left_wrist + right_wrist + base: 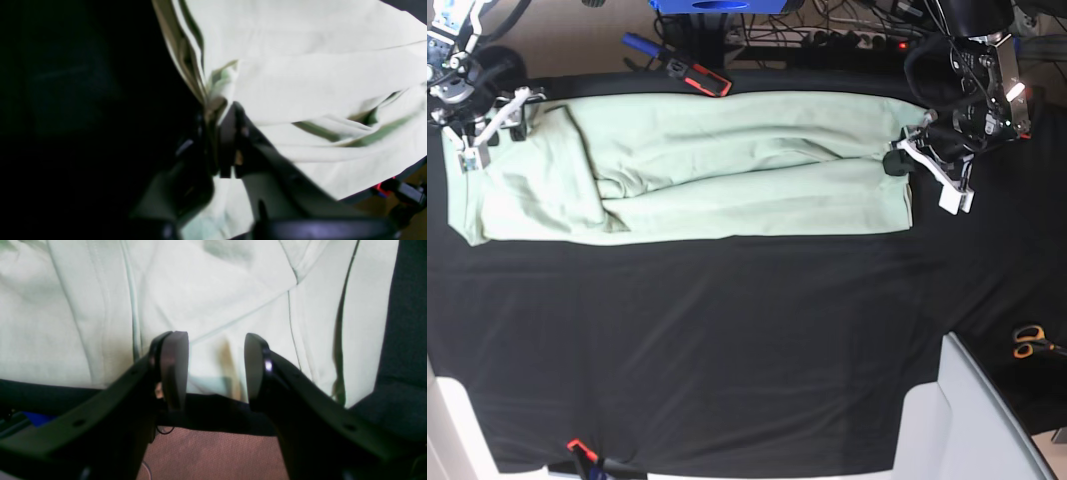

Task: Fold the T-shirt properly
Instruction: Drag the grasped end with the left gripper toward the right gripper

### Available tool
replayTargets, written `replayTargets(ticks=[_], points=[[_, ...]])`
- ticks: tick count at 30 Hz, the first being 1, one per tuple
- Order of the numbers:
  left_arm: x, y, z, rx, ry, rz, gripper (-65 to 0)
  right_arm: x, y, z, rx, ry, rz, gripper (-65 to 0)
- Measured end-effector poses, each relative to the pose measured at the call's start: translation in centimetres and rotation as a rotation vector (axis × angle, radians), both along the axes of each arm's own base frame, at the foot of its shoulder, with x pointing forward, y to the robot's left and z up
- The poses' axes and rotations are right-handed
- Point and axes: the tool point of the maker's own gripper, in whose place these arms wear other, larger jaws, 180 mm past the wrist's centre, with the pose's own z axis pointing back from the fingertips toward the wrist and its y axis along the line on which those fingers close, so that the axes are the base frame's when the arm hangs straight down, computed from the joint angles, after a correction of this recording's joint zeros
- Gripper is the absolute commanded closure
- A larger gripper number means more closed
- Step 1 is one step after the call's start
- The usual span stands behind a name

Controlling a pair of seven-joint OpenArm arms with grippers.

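Left gripper (227, 146): jaws drawn together on a bunched edge of the T-shirt (697, 165), cloth pinched between the dark fingers (230, 133). In the base view this gripper (895, 160) sits at the shirt's right-hand end.

Right gripper (215, 366): jaws stand partly apart, nothing between them; pale cloth lies under the gap. Whether the pads (173, 366) touch the fabric cannot be told. In the base view this gripper (487, 135) is at the shirt's left-hand end, over the far corner.

T-shirt: lies on the tablecloth (727, 340) along the far side of the table, stretched lengthwise between the two arms. Judged already folded lengthwise into a long narrow band, with one flap turned over near the left-hand end. Judged still to do: the crosswise folds that bring the band down to a compact rectangle, and smoothing of the ridges across its middle. Roughly midway, on this evidence.

Materials and shapes:
- T-shirt: pale mint-green, matt, soft woven or knitted cotton look; seams and stitched hems show in the right wrist view; shallow creases, soft rounded folds.
- Tablecloth: black, matt, flat, covering nearly the whole table.
- Gripper fingers: black, hard, smooth, rounded paddle tips with a slight sheen.
- Scissors (1030, 343): orange-handled, well apart from the shirt, near the right edge.
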Motion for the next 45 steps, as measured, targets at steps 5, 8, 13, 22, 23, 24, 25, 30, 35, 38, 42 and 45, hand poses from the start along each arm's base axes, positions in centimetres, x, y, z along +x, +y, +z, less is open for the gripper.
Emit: replayTargets(ticks=[5,8,13,22,23,24,25,30,35,38,42,45], points=[[0.3,0.3,0.1,0.001,-0.040,0.026,0.0,0.0,0.0,0.0,0.000,0.000,0.000,-26.4],[0.2,0.4,0.1,0.004,-0.040,0.026,0.0,0.0,0.0,0.0,0.000,0.000,0.000,-26.4],[0.2,0.5,0.2,0.007,-0.041,0.025,0.0,0.0,0.0,0.0,0.000,0.000,0.000,-26.4],[0.3,0.5,0.5,0.024,-0.040,0.017,0.0,0.0,0.0,0.0,0.000,0.000,-0.001,-26.4],[0.2,0.7,0.7,0.036,-0.042,0.029,0.0,0.0,0.0,0.0,0.000,0.000,0.000,-26.4],[0.2,0.9,1.0,0.051,-0.046,0.036,0.0,0.0,0.0,0.0,0.000,0.001,0.000,-26.4],[0.2,1.1,1.4,0.063,-0.051,0.046,0.0,0.0,0.0,0.0,0.000,0.000,0.000,-26.4],[0.6,1.4,2.2,0.084,-0.070,0.060,0.0,0.0,0.0,0.0,0.001,-0.001,0.000,-26.4],[0.2,1.2,2.1,0.084,-0.064,0.058,0.0,0.0,0.0,0.0,0.001,0.001,0.000,-26.4],[-0.2,1.0,1.9,0.084,-0.053,0.050,0.0,0.0,0.0,0.0,0.001,0.001,0.000,-26.4],[0.0,-0.4,1.5,0.086,-0.034,0.035,0.0,0.0,0.0,0.0,0.001,0.001,0.000,-26.4],[0.6,-0.8,2.5,0.109,-0.056,0.024,0.0,0.0,0.0,0.0,0.001,0.001,-0.001,-26.4]])
